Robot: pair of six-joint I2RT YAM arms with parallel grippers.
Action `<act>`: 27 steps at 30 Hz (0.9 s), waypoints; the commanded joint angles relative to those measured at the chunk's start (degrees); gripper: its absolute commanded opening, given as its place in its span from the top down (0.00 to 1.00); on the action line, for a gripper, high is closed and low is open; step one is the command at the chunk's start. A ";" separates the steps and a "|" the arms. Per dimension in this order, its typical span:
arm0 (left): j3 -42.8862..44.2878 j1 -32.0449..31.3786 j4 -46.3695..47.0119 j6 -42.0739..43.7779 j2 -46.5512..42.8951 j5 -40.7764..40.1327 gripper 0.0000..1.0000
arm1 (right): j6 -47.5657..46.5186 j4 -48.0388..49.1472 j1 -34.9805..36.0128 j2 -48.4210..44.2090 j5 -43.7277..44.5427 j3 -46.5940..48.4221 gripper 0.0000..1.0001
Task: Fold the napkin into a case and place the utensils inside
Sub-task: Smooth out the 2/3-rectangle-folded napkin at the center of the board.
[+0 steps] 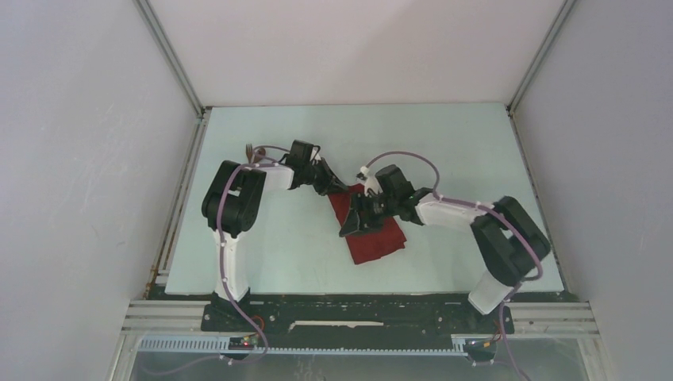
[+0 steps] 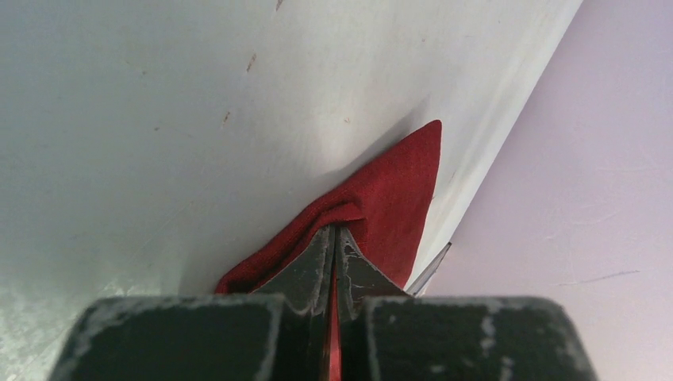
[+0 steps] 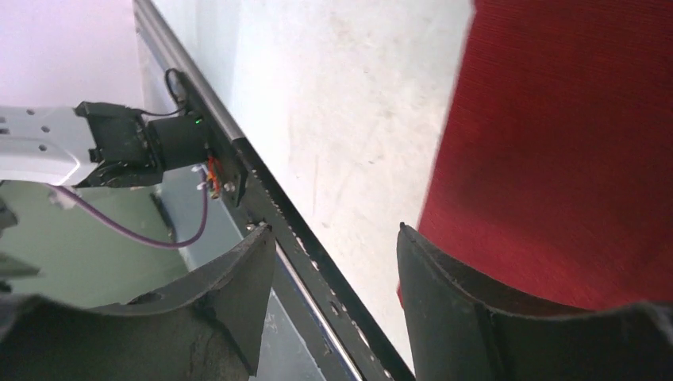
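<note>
The dark red napkin point(image 1: 378, 241) lies folded in the middle of the table. My left gripper point(image 1: 336, 189) is shut on its far corner; in the left wrist view the jaws point(image 2: 334, 236) pinch a raised fold of the cloth point(image 2: 397, 186). My right gripper point(image 1: 352, 224) is open and empty, hovering over the napkin's left edge. In the right wrist view point(image 3: 332, 238) the right finger overlaps the cloth point(image 3: 571, 135). The heads of a brown fork and a brown spoon poke out behind my left forearm; the rest is hidden.
The light table point(image 1: 294, 238) is walled by white panels at the left, the back and the right. A black rail point(image 1: 357, 313) runs along the near edge, also in the right wrist view point(image 3: 262, 198).
</note>
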 commanded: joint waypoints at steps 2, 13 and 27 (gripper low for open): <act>2.05 0.01 0.39 -0.42 1.49 -0.24 0.98 | 4.49 17.99 2.03 8.12 -10.33 0.31 0.35; 1.45 0.29 0.22 0.08 1.66 0.11 0.99 | 6.66 27.88 -2.74 19.52 -14.70 8.49 0.32; 1.44 1.06 -0.42 0.83 2.75 -0.31 1.00 | 5.96 26.64 -1.75 23.13 -13.88 4.10 0.33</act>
